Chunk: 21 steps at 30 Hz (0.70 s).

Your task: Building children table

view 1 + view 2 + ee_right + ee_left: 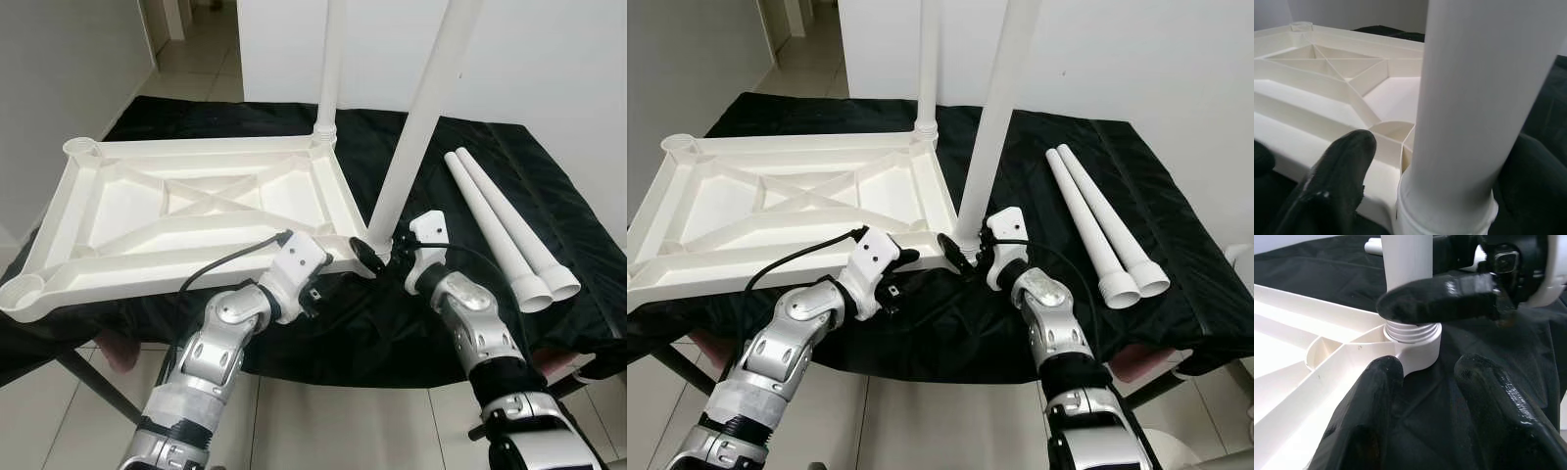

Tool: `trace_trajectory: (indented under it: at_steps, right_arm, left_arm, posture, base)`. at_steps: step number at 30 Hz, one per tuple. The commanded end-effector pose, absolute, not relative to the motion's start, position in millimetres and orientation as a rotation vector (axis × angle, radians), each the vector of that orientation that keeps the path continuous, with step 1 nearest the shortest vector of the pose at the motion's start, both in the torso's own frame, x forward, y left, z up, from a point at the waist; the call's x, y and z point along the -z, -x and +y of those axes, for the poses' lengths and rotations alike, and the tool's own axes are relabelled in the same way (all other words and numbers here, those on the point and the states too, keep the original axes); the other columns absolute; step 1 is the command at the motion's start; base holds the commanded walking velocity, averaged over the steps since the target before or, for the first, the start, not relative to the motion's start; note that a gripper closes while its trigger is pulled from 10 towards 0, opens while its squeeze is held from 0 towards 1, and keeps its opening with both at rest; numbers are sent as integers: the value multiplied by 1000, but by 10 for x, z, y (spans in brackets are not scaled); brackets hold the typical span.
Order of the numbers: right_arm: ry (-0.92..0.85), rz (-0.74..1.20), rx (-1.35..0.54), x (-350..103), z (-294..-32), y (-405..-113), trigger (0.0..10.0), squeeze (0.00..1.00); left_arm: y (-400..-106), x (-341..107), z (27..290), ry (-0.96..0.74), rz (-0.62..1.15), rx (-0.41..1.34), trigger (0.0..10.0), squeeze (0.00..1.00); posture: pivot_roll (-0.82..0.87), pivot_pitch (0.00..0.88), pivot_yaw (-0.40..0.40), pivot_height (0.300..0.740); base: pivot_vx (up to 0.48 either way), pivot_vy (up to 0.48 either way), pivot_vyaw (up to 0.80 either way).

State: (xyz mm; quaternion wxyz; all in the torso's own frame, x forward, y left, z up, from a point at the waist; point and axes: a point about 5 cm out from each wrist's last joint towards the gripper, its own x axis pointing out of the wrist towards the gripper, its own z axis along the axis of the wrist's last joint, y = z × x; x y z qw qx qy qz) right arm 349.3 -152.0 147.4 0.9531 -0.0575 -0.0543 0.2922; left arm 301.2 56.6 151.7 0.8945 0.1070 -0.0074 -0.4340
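The white plastic tabletop (186, 211) lies upside down on a black cloth. One white leg (328, 69) stands in its far right corner. A second leg (416, 127) stands upright in the near right corner socket (1415, 345). My right gripper (377, 255) straddles the base of that second leg (1474, 112). One of its fingers (1342, 181) stands a little off the leg, the other (1535, 186) is behind it, and the gripper is open. My left gripper (1430, 396) is open just in front of the same corner, by the tabletop's near edge.
Two loose white legs (505, 230) lie side by side on the cloth at the right. The cloth-covered work table (549, 176) ends close in front of me, with tiled floor (323, 421) below. White walls stand behind and to the left.
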Motion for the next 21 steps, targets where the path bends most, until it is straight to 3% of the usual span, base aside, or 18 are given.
trace_trajectory:
  at_steps: [1,9,10,11,12,17,18,21]
  right_arm:
    - [116,-100,-600,-1457,-1539,-3542,4667,0]
    - [108,-84,-600,-1449,-1531,-3597,4627,0]
    - [100,-74,-588,-1440,-1528,-3624,3529,0]
    - [100,-74,-588,-1440,-1528,-3624,3529,0]
    - [82,-63,-577,-1425,-1526,-3644,0,0]
    - [40,-53,-565,-1394,-1527,-3665,0,0]
    - [27,-46,-550,-1370,-1536,-3662,10000,0]
    - [-18,-38,-500,-1323,-1548,-3649,10000,0]
  left_arm:
    - [-2983,-1514,551,-220,-6,919,10000,0]
    - [-2982,-1517,547,-220,-5,918,10000,0]
    - [-2985,-1519,546,-220,-5,916,10000,0]
    - [-2985,-1519,546,-220,-5,916,10000,0]
    - [-2987,-1521,547,-220,-6,913,10000,0]
    - [-2985,-1527,555,-218,-4,906,10000,0]
    - [-2984,-1527,562,-217,-3,902,10000,0]
    - [-2980,-1522,576,-215,1,895,10000,0]
  posture:
    - [18,0,-19,740]
    - [25,0,-19,740]
    - [25,0,-20,740]
    - [25,0,-20,740]
    - [29,0,-23,740]
    - [32,0,-25,740]
    - [32,0,-27,740]
    - [32,0,-28,740]
  base:
    - [0,0,0]
    - [0,0,0]
    - [0,0,0]
    - [0,0,0]
    - [0,0,0]
    - [0,0,0]
    - [0,0,0]
    - [0,0,0]
